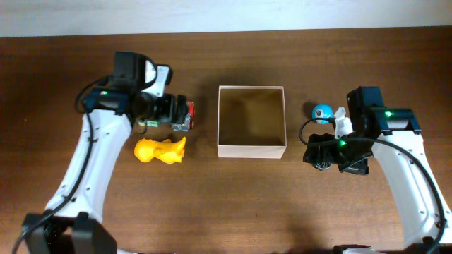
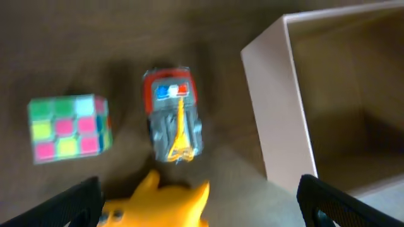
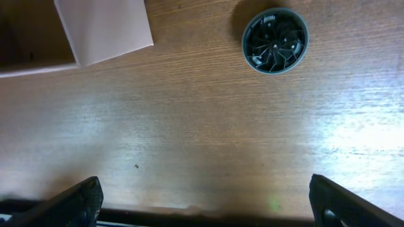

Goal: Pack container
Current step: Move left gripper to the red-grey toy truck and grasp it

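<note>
Empty container [image 1: 251, 150] sits at table [image 1: 233, 212] centre. Left gripper [image 2: 199, 198], at nine o'clock above toy car [image 2: 172, 116], cube [image 2: 69, 126] and yellow toy [image 1: 160, 149], and right gripper [image 3: 208, 198], three o'clock, are both spread, holding nothing. Packing seems unstarted.

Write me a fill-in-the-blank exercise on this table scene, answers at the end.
1. The container is ____ inside.
2. The toy figure left of the container is coloured ____.
3. The blue ball lies on the container's ____ side, by the robot's own sides.
Answers: empty; yellow; right.
</note>
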